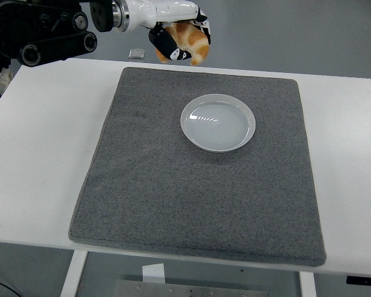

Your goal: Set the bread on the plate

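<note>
My left hand (180,38) is shut on the bread (189,39), an orange-brown croissant-like piece. It holds the bread high in the air, above the far edge of the grey mat (198,185) and up-left of the plate. The white plate (218,122) lies empty on the mat's far half, a little right of centre. The black left arm (43,28) comes in from the upper left. The right arm is out of view.
The mat covers most of the white table (37,161). A small clear square object (136,53) lies on the floor beyond the table's far edge, near the hand.
</note>
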Available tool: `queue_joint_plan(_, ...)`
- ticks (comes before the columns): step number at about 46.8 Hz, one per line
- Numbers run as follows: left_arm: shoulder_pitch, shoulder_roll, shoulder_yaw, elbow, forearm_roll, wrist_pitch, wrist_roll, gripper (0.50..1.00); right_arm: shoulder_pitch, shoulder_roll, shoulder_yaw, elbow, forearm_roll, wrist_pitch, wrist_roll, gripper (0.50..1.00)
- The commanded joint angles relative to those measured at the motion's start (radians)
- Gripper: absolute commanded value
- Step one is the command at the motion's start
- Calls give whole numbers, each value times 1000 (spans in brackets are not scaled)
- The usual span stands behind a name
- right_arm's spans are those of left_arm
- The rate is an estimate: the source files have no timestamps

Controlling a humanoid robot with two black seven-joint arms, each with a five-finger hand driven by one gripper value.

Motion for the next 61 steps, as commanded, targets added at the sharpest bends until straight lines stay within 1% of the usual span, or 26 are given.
queue_joint_plan(1,31,-52,-29,17,23,7,-11,500,0,0,0,0,0,0,1,952)
queue_joint_plan(5,54,-115,-35,68,40,15,-18,500,0,0,0,0,0,0,1,952)
queue_joint_plan(9,77,-181,-33,121,48,43,-41,500,0,0,0,0,0,0,0,954)
queue_joint_plan(11,87,-209,-33,147,49,50,-41,500,0,0,0,1,0,0,0,952)
queue_joint_plan(20,133,-290,-33,238,58,58,-43,500,0,0,0,1,0,0,1,952)
queue_joint_plan(31,193,-342,-29,342,58,63,-37,500,0,0,0,0,0,0,1,952)
queue_joint_plan(37,231,-362,-29,401,55,50,-34,500,0,0,0,0,0,0,1,952)
queue_joint_plan(47,287,-387,-24,456,54,37,-28,500,0,0,0,0,0,0,0,952)
queue_joint_plan(52,307,-388,-24,494,55,15,-29,500,0,0,0,0,0,0,0,952)
queue_joint_plan(61,337,-388,-24,503,58,10,-28,500,2,0,0,0,0,0,0,952)
